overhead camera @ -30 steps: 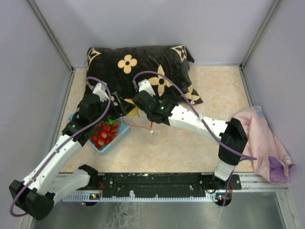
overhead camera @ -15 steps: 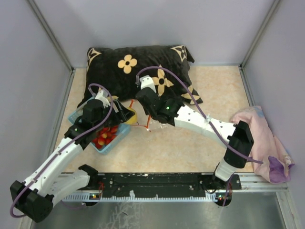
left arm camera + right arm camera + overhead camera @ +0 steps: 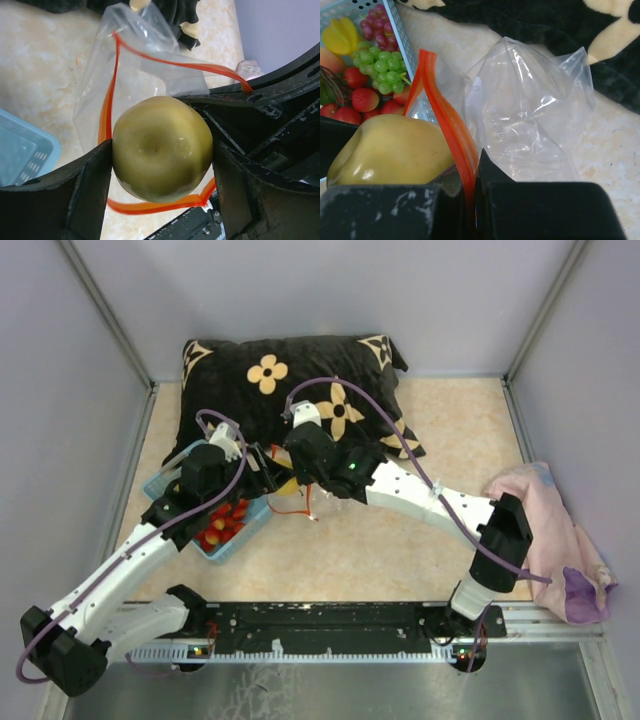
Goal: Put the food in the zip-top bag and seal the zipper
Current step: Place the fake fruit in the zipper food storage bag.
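Observation:
My left gripper (image 3: 161, 150) is shut on the yellow pear-like fruit (image 3: 161, 148) and holds it at the open mouth of the clear zip-top bag (image 3: 135, 65). The red-orange zipper (image 3: 150, 206) loops around the fruit. My right gripper (image 3: 472, 192) is shut on the zipper strip (image 3: 447, 125) and holds the bag (image 3: 530, 115) up, with the pear (image 3: 390, 150) just to its left. In the top view both grippers meet near the pear (image 3: 283, 483) in front of the pillow. Strawberries (image 3: 365, 99) and green grapes (image 3: 382, 67) lie in the blue basket (image 3: 232, 538).
A black pillow with tan flowers (image 3: 300, 390) lies behind the grippers. A pink cloth (image 3: 560, 540) lies at the right edge. The basket also holds purple grapes (image 3: 372, 27) and a yellow star fruit (image 3: 340, 37).
My left gripper has barely moved and still holds the pear near the bag's mouth. My right gripper has shifted a little and keeps hold of the zipper.

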Controlling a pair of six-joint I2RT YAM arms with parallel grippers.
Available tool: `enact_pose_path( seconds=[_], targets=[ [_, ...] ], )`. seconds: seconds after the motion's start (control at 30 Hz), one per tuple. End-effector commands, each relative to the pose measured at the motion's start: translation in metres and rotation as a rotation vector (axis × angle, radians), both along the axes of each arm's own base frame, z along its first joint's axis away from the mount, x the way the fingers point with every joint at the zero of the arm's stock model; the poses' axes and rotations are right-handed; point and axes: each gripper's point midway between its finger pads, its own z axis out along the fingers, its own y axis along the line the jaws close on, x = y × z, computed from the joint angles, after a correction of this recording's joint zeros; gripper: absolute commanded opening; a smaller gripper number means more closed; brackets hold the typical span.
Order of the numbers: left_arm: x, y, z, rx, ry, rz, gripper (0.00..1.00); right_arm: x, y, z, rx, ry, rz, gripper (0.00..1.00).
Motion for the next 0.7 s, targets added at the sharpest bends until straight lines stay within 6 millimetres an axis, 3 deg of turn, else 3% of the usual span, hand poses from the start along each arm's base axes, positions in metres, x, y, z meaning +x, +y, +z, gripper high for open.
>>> enact_pose_path(
  seconds=[0.0, 0.3, 0.67],
  targets=[
    [0.006, -0.003, 0.024, -0.02, -0.069, 0.022, 0.72, -0.003, 0.012, 0.019, 0.124, 0.012, 0.018, 0.0],
    [0.002, 0.015, -0.004, 0.071, 0.011, 0.108, 0.77, -0.011, 0.012, 0.02, 0.22, 0.096, 0.051, 0.0],
    [-0.005, 0.023, -0.003, 0.059, 0.023, 0.136, 0.85, -0.027, 0.03, 0.008, 0.284, 0.209, 0.101, 0.0]
  ],
)
